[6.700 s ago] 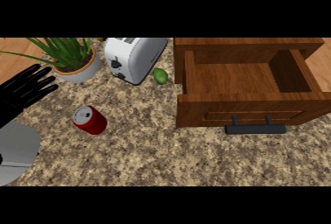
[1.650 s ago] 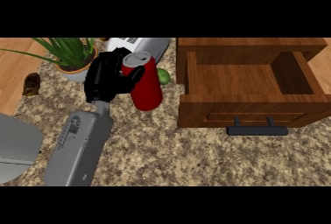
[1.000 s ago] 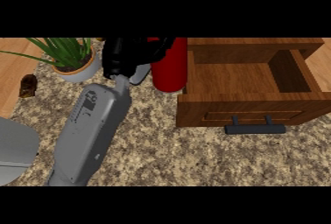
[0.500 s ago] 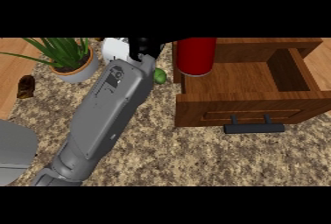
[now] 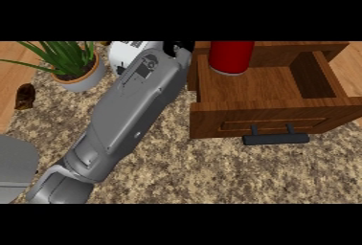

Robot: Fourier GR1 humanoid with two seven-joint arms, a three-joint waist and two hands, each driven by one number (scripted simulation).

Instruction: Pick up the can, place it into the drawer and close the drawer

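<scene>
The red can (image 5: 231,55) hangs upright over the left rear part of the open wooden drawer (image 5: 268,116), its top cut off by the view's upper edge. My left forearm stretches from the lower left up to it. Only a black bit of my left hand (image 5: 179,47) shows beside the can, just left of the drawer's corner; its hold on the can is mostly hidden. The drawer is pulled out towards me, with a black handle (image 5: 276,139) on its front. My right hand does not show.
A potted green plant (image 5: 76,72) stands at the back left, with a white toaster (image 5: 130,52) next to it, partly behind my arm. A small brown object (image 5: 25,95) lies at the left edge. A grey rounded shape (image 5: 14,167) fills the lower left corner.
My left arm has carried the can up off the counter and to the right, from in front of the toaster to above the open drawer. The drawer has not moved.
</scene>
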